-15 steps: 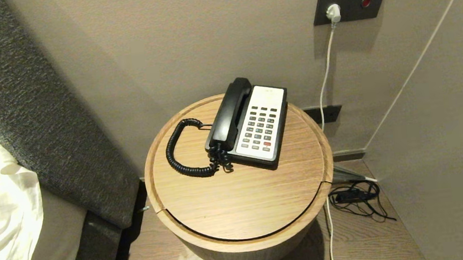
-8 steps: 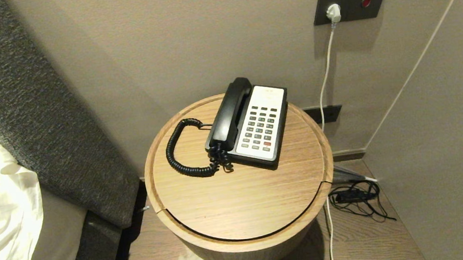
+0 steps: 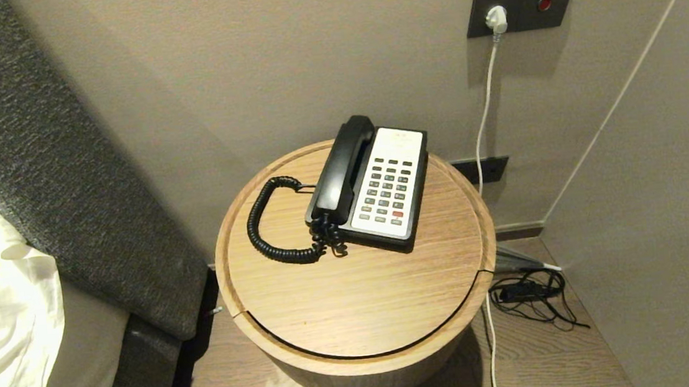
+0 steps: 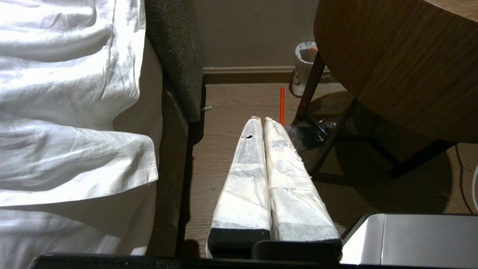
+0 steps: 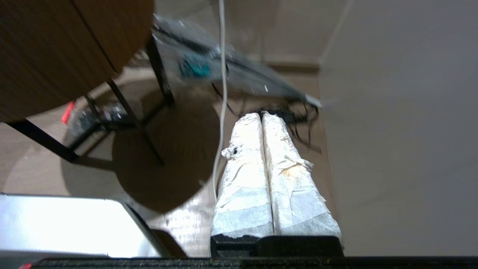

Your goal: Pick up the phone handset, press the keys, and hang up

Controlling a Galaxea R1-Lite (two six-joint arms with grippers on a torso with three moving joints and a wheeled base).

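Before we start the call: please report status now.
Left gripper shut, low beside bed. Right gripper shut, low by wall. Handset on cradle, untouched. Nothing blocking.

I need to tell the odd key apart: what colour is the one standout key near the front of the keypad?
Red key, seen best in the head view.

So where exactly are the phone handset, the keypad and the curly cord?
phone handset (image 3: pixel 342 167), head view, middle of the black grip.
keypad (image 3: pixel 388 191), head view, centre of the grey keys.
curly cord (image 3: pixel 259 238), head view, outer bend of the loop on the table.
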